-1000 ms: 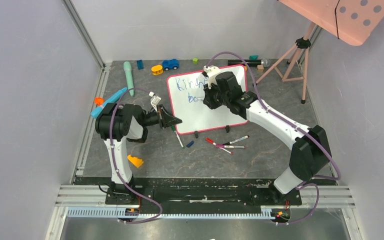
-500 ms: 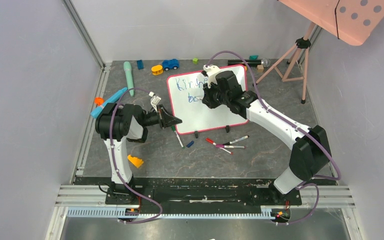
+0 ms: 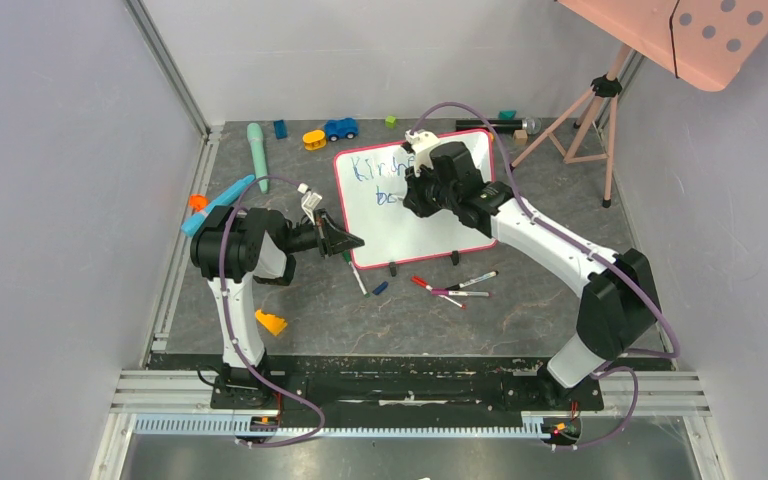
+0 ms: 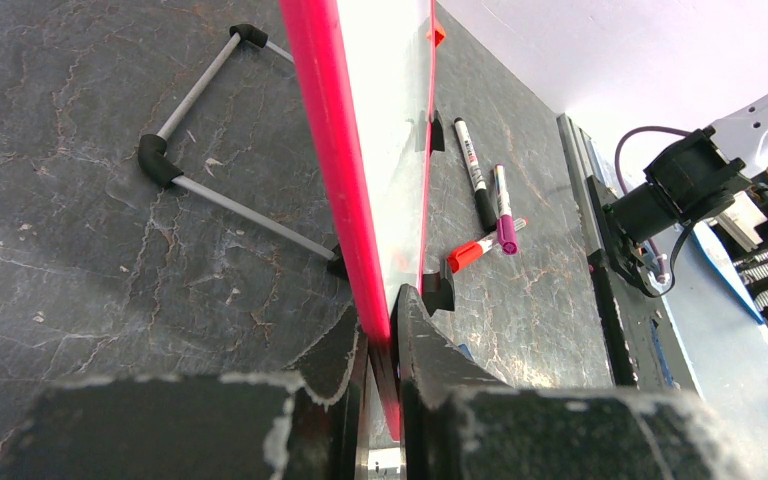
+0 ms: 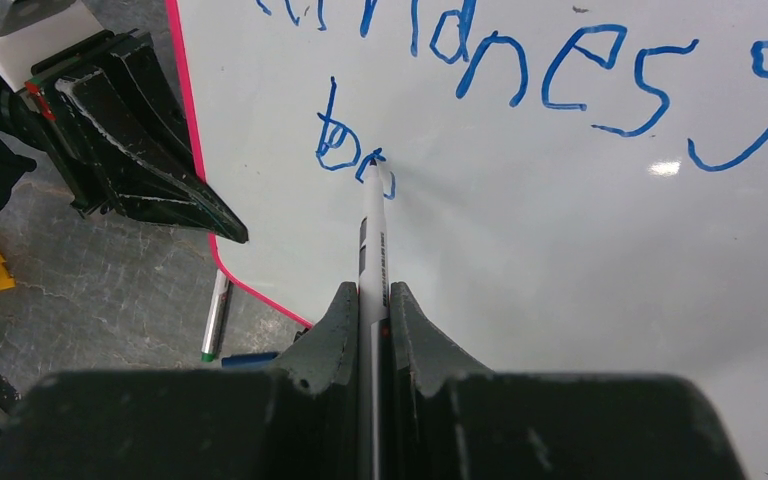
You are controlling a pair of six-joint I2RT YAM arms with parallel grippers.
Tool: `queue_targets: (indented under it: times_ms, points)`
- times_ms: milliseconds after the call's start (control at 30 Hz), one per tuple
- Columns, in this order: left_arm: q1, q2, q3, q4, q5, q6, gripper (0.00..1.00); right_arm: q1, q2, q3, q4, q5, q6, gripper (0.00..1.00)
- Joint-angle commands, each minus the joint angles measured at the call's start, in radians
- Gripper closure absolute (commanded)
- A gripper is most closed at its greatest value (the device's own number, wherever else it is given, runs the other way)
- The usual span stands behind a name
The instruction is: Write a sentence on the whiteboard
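The whiteboard (image 3: pixel 415 228) stands tilted on the dark, veined, stone-look table (image 3: pixel 520 320), towards the back and middle. It is a glossy white rectangle with a thin pink-red rounded frame and two small black clip feet (image 3: pixel 392 268). The blue writing (image 5: pixel 560 75) is hand-drawn with wobbly strokes. The top line reads "Kindness", partly cut off in the wrist view. Below it are the letters "be".

The left gripper (image 4: pixel 380 330) is clamped on the board's left edge, with one black, scuffed finger on each side of the frame. The right gripper (image 5: pixel 370 300) is closed on a slim white marker (image 5: pixel 372 225), whose tip touches the board at the "e". The barrel carries a line of small print, too fine to read.

Three loose markers (image 3: pixel 452 286) lie together on the table just in front of the board, with red, magenta and black caps. A fourth pen (image 3: pixel 356 272), green-tipped, lies by the board's lower left corner.
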Motion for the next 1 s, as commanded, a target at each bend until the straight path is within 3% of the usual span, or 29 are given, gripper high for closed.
queue_targets:
  times_ms: [0, 967]
  points:
    - [0.012, 0.024, -0.011, 0.054, -0.039, 0.175, 0.96, -0.003, 0.014, 0.022, 0.049, -0.006, -0.014, 1.00]
    - [0.012, 0.024, -0.014, 0.054, -0.041, 0.175, 0.96, -0.004, -0.010, 0.014, -0.013, 0.153, -0.025, 1.00]
